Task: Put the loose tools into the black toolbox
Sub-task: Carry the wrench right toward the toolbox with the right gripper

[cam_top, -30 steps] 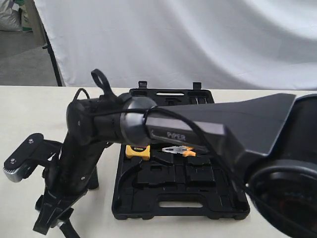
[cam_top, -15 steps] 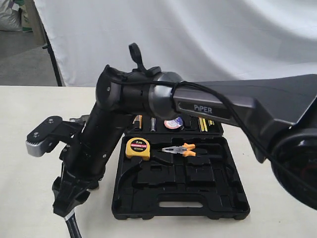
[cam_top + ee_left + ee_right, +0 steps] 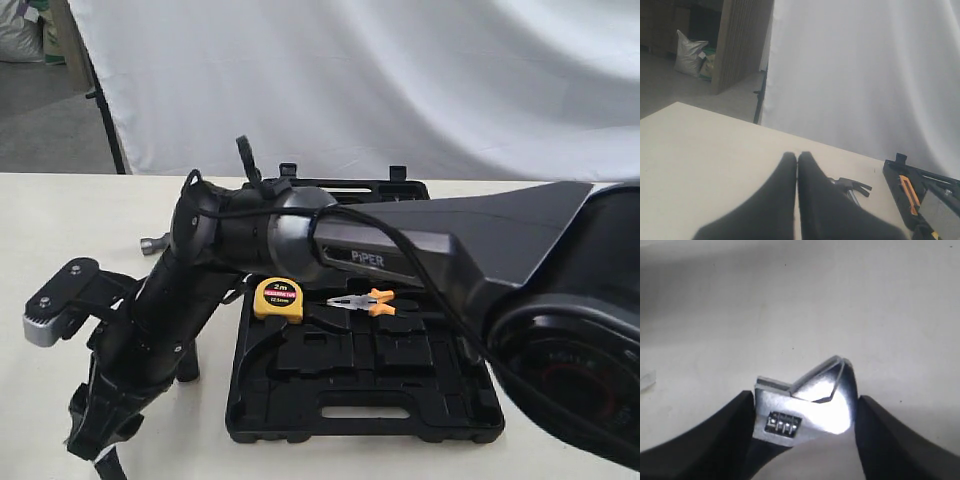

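Note:
The black toolbox [image 3: 360, 405] lies open at the middle of the table. My right arm reaches across to the near left, where my right gripper [image 3: 100, 450] points down by the table's front edge. The silver head of the adjustable wrench [image 3: 805, 410] sits gripped between its fingers [image 3: 715, 440], and the black shaft runs back under one finger. My left gripper [image 3: 797, 155] is shut and empty above bare table. The claw hammer's steel head [image 3: 852, 186] lies just beyond it, left of the toolbox [image 3: 922, 187]. That hammer head [image 3: 155, 243] peeks out behind the right arm, which hides its shaft.
A yellow tape measure [image 3: 279, 298] and orange-handled pliers [image 3: 360, 300] rest in the toolbox's recesses. The right arm's big dark links [image 3: 420, 255] cover the case's far half. A white curtain [image 3: 400, 80] hangs behind the table.
Half a second ago the right arm stood higher and further right, uncovering the lid's small tools. It has dropped down and left with the wrench, near where it was one second ago.

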